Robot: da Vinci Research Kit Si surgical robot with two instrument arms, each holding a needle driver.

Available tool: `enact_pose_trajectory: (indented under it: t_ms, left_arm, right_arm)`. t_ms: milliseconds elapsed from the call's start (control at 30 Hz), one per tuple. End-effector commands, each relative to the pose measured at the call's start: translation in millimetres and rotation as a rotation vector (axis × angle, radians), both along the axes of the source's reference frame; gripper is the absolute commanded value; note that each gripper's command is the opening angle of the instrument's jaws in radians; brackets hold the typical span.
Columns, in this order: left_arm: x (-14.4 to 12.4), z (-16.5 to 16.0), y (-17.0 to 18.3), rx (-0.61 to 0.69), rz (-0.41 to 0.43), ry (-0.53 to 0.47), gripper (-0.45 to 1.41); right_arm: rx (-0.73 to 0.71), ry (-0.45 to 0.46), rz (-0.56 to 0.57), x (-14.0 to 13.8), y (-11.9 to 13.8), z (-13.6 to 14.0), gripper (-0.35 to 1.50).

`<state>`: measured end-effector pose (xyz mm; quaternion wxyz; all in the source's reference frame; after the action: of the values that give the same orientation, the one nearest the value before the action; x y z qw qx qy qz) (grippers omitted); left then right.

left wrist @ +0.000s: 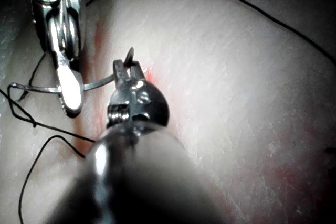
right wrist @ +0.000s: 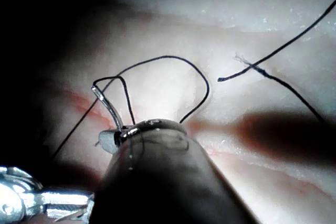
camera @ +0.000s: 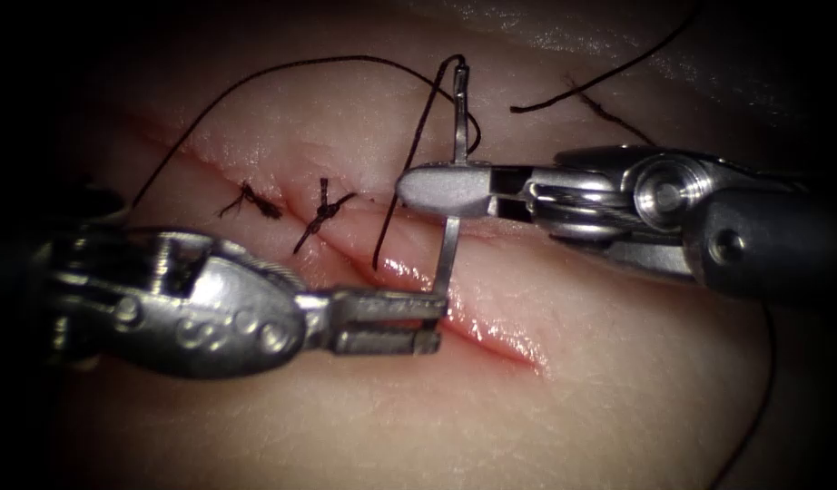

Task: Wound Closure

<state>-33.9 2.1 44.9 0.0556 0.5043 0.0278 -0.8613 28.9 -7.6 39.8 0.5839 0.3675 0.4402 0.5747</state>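
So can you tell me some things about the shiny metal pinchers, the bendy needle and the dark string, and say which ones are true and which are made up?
1. The right arm's shiny metal tool grips the curved steel needle partway along its curve. True.
2. The left arm's metal tool is pinching the pale pork tissue. False: its jaws are open and meet the needle's lower end.
3. Two dark knotted stitches sit on the cut left of the needle. True.
4. The thin dark thread has come off the needle. False: it hangs from the needle's top end.
5. The needle is buried deep in the tissue. False: the part seen stands above the cut.
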Motion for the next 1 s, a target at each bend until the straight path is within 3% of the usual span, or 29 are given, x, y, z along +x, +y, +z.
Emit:
enact_pose_trajectory:
  t_ms: [33,133,267,367,433,467,600,633,767,1000]
  left_arm:
    - [-0.4,0.5,-0.1,0.031,-0.019,0.001,0.96]
    - [-0.3,0.2,0.3,0.142,-0.084,-0.017,1.25]
    - [0.6,-0.3,0.7,0.260,-0.147,-0.045,1.26]
    - [2.0,-0.3,0.7,0.352,-0.149,-0.054,1.06]
    - [3.0,0.0,0.7,0.425,-0.118,-0.070,0.83]
    - [3.4,0.2,0.7,0.450,-0.107,-0.070,0.66]
    - [4.7,1.7,0.8,0.569,-0.060,-0.008,-0.32]
    - [5.0,2.4,0.8,0.600,-0.054,0.019,-0.45]
    - [5.5,5.4,0.6,0.677,-0.052,0.116,-0.45]
    - [5.5,10.5,0.0,0.670,-0.078,0.264,-0.45]
  right_arm:
    - [-0.024,-0.004,-0.001,0.7,0.3,0.5,-0.35]
    - [-0.080,-0.027,0.004,0.6,0.3,0.7,-0.35]
    - [-0.160,-0.065,0.049,0.4,0.7,1.0,-0.35]
    - [-0.221,-0.112,0.086,0.2,0.8,1.1,-0.35]
    - [-0.251,-0.131,0.099,0.1,0.6,1.3,-0.35]
    - [-0.263,-0.139,0.102,0.1,0.5,1.3,-0.35]
    - [-0.323,-0.152,0.080,0.3,-0.1,1.5,-0.35]
    - [-0.340,-0.155,0.073,0.3,-0.1,1.5,-0.35]
    - [-0.374,-0.156,0.064,0.3,-0.2,1.4,-0.35]
    - [-0.408,-0.159,0.055,0.3,-0.2,1.4,-0.35]
